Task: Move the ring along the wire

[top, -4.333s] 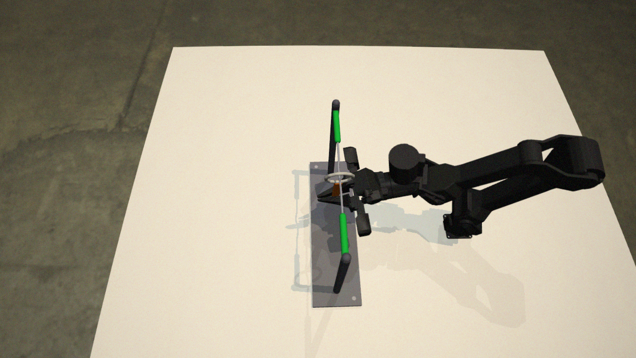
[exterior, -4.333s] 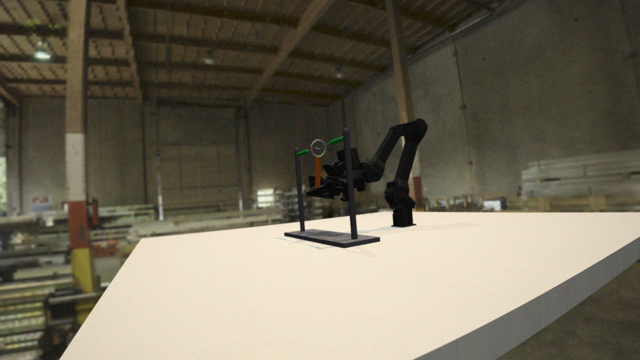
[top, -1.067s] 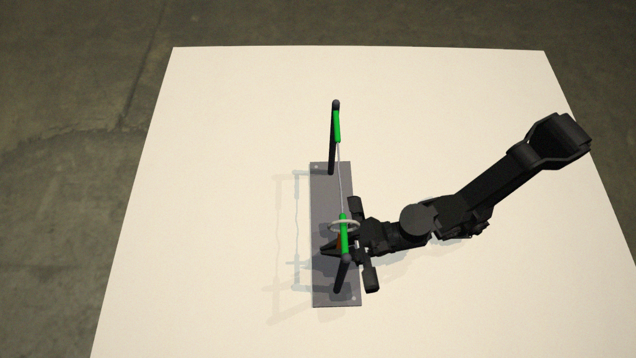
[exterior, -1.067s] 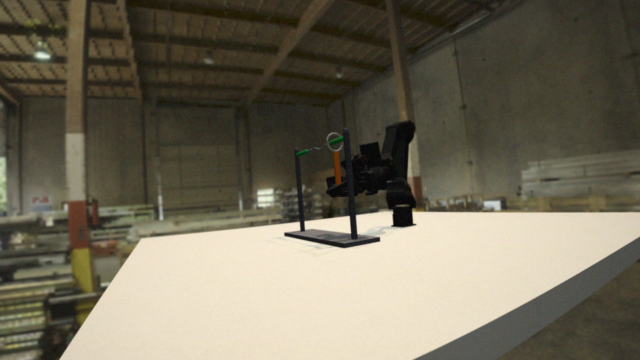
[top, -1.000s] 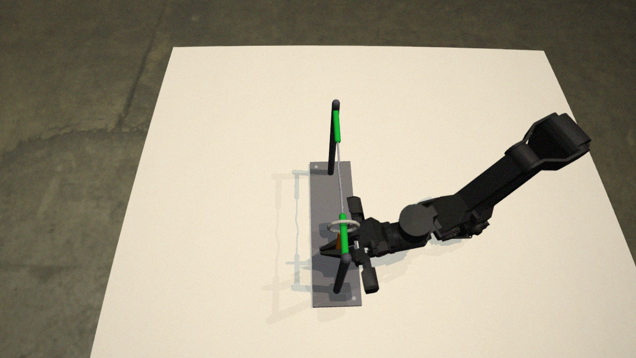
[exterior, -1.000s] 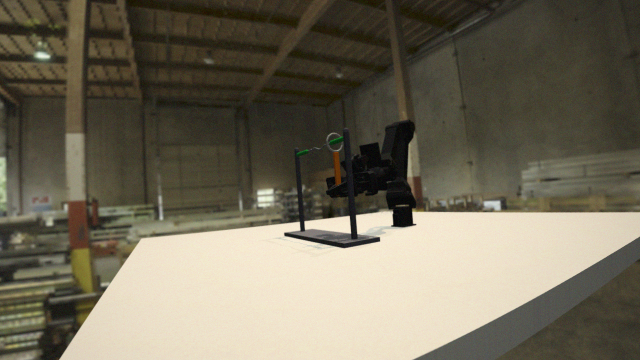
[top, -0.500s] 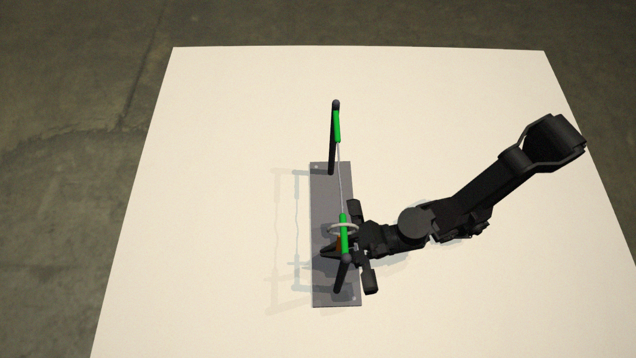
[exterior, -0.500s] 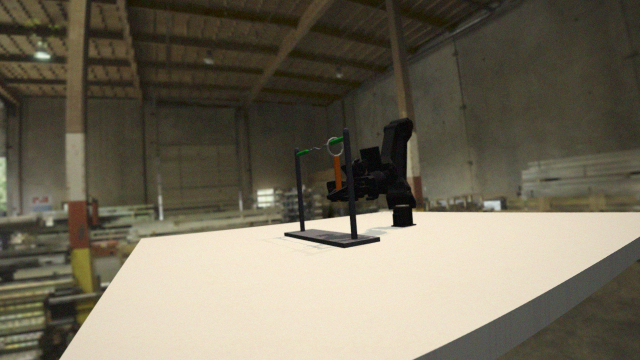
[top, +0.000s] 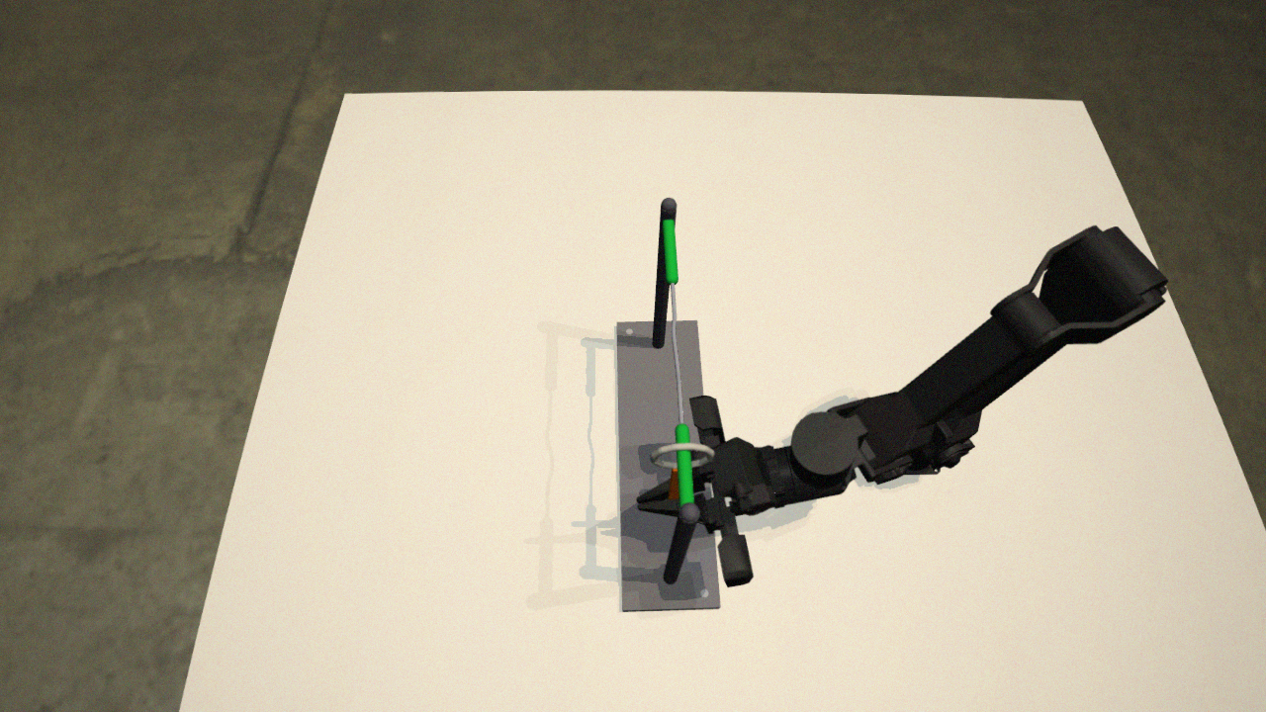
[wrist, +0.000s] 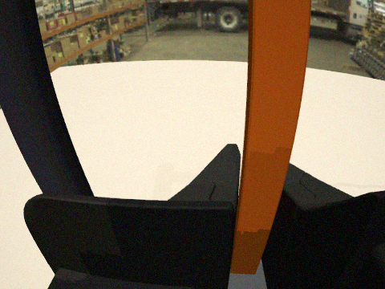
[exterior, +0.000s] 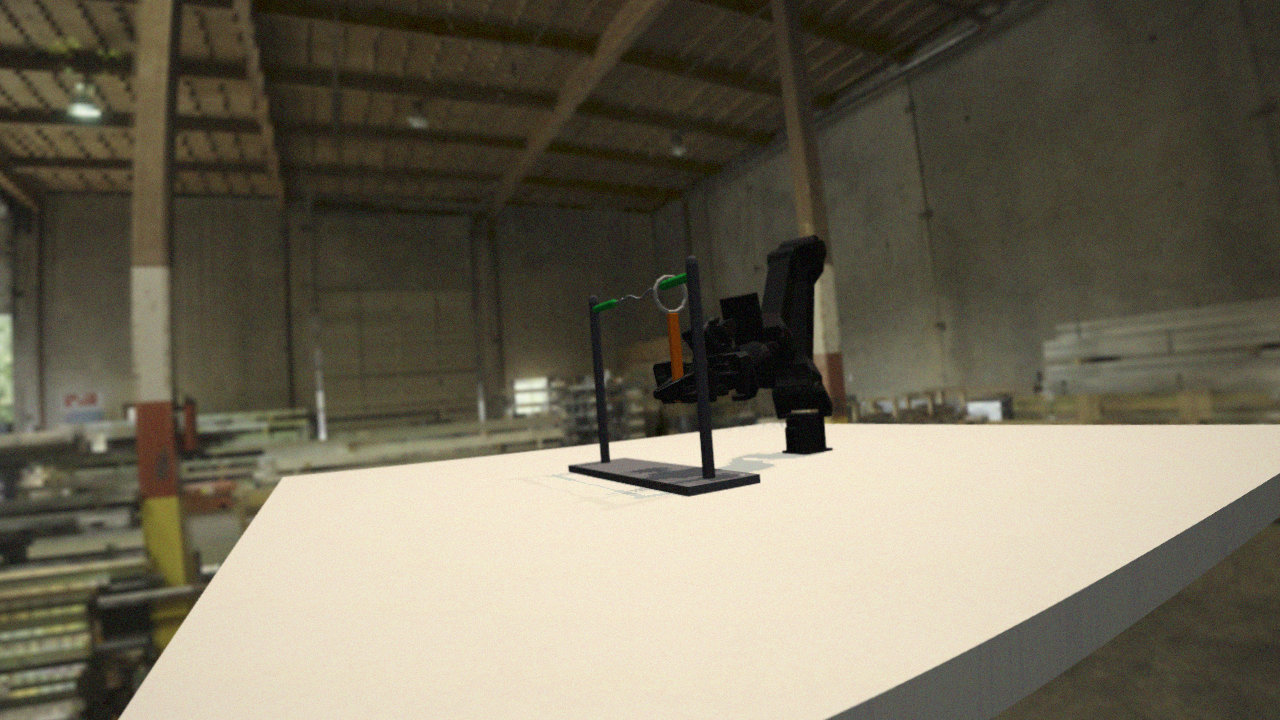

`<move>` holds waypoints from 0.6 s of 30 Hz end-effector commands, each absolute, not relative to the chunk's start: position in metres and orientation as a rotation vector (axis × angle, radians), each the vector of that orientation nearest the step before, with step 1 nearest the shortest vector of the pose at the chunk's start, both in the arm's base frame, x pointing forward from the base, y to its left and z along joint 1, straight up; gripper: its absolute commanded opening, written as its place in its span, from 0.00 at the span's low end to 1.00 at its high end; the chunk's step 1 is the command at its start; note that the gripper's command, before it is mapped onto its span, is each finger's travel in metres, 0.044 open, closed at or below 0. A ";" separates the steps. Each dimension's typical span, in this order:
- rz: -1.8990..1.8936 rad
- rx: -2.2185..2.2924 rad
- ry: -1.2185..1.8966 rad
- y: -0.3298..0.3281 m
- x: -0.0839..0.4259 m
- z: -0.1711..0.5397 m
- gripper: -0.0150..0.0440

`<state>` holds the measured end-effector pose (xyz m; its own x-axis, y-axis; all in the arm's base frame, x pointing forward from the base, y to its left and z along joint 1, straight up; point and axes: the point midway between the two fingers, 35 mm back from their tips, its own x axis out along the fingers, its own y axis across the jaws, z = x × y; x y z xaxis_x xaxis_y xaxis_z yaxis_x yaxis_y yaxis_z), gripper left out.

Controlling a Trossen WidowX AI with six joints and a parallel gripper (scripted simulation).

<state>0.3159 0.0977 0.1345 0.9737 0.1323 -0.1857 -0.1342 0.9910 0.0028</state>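
The pale ring (top: 654,456) (exterior: 656,295) is around the near green part (top: 685,485) (exterior: 676,280), close to the near post (top: 678,549) (exterior: 703,385). The green part passes through the ring's upper half; whether they touch I cannot tell. The orange handle (top: 674,484) (exterior: 675,344) (wrist: 277,92) hangs down upright from it. My gripper (top: 643,501) (exterior: 660,386) (wrist: 240,154) is shut on the handle's lower part, below the wire. The thin grey wire (top: 677,354) runs to the far green part (top: 670,252) (exterior: 606,305) at the far post (top: 660,305) (exterior: 598,385).
Both posts stand on a dark base plate (top: 650,381) on the white table (top: 442,265) (exterior: 447,582). The near post stands close beside my gripper and shows at the left in the wrist view (wrist: 36,100). My arm (top: 964,372) reaches in from the right in the top view.
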 end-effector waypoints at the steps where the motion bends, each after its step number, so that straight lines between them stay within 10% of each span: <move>1: 0.134 -0.010 0.187 0.098 0.316 0.134 0.18; 9: 0.134 -0.010 0.187 0.098 0.315 0.135 0.53; 18: 0.133 -0.008 0.188 0.096 0.300 0.140 0.53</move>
